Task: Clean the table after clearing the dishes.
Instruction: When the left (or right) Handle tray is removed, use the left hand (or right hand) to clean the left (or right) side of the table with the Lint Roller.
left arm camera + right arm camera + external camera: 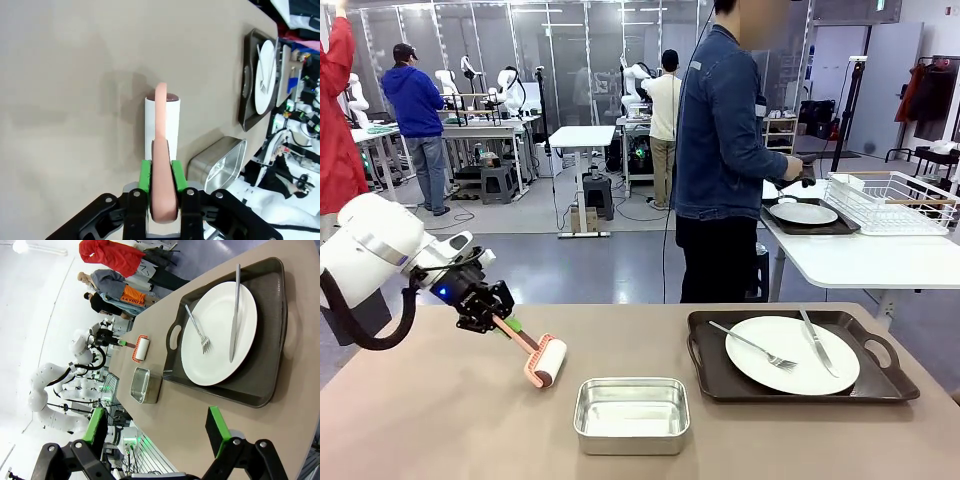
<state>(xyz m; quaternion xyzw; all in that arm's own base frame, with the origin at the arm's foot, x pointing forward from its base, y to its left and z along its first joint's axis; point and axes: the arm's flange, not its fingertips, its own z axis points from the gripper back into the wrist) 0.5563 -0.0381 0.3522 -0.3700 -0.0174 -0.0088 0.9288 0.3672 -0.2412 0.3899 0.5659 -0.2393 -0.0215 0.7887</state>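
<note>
On the taupe table (440, 430) my left gripper (500, 318) is shut on the pink handle of a lint roller (545, 362). Its white roll (162, 120) points down at the tabletop, left of centre. At the right a dark tray (720, 385) carries a white plate (790, 355) with a fork (752, 346) and a knife (817, 342). My right gripper (156, 427) hangs open above the table, off the long side of that tray (277, 300). The person has turned to a white side table, one hand above another tray with a plate (803, 213).
A small steel pan (631, 413) stands at the front middle, between the roller and the tray. A white wire rack (890, 200) sits on the side table at the far right. Other people and benches are far behind.
</note>
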